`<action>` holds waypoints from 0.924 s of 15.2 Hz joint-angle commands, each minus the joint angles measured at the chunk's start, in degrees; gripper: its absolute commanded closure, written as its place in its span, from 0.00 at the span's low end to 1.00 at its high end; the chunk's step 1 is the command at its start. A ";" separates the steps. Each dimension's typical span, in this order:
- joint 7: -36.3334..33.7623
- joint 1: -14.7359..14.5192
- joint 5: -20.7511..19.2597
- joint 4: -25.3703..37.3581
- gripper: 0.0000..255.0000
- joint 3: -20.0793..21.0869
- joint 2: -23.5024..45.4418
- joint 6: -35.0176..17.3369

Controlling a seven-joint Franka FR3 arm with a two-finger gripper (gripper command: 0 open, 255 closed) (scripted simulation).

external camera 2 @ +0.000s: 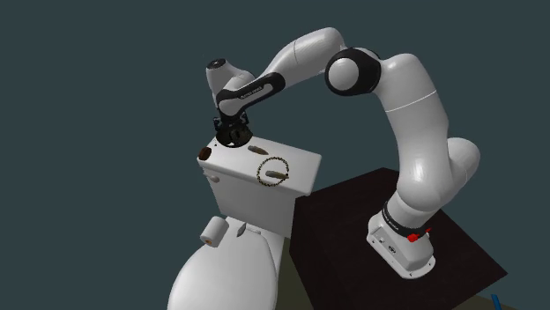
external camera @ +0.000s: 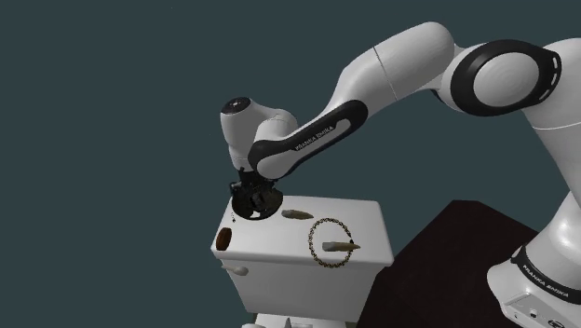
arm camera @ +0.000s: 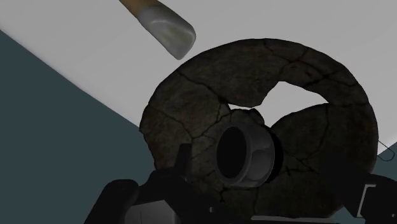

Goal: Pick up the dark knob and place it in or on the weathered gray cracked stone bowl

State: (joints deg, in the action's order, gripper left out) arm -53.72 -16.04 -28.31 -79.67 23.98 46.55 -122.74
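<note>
My claw [external camera: 253, 199] hung directly over the cracked stone bowl [arm camera: 191, 108] on the toilet tank lid [external camera: 358, 216]. The dark knob [arm camera: 245, 156] lay straight ahead of it, within the bowl's rim, bore toward the claw. The claw wasn't clamping it.

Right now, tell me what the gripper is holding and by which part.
Nothing, as far as the wrist view shows. The gripper is open, and the knob sits in the bowl between its fingers, touched by neither.
</note>
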 commanded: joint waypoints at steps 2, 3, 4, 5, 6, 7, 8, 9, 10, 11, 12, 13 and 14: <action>0.00 0.00 0.00 0.00 0.00 0.00 0.00 0.00; 0.20 0.11 0.44 0.00 0.00 0.39 -1.13 1.11; 0.42 0.21 0.87 0.10 0.00 0.76 -2.21 2.27; 0.65 0.28 1.31 0.30 0.00 1.12 -3.23 3.46; 0.83 0.32 1.65 0.52 0.00 1.39 -4.01 4.43; 0.83 0.32 1.65 0.52 0.00 1.39 -4.01 4.43; 0.83 0.32 1.65 0.51 0.00 1.39 -4.01 4.43; 0.83 0.32 1.65 0.52 0.00 1.39 -4.01 4.43; 0.83 0.32 1.65 0.52 0.00 1.39 -4.01 4.43; 0.83 0.32 1.65 0.52 0.00 1.39 -4.01 4.43; 0.83 0.32 1.65 0.52 0.00 1.39 -4.01 4.43; 0.83 0.32 1.65 0.52 0.00 1.39 -4.01 4.43; 0.83 0.32 1.65 0.52 0.00 1.39 -4.01 4.43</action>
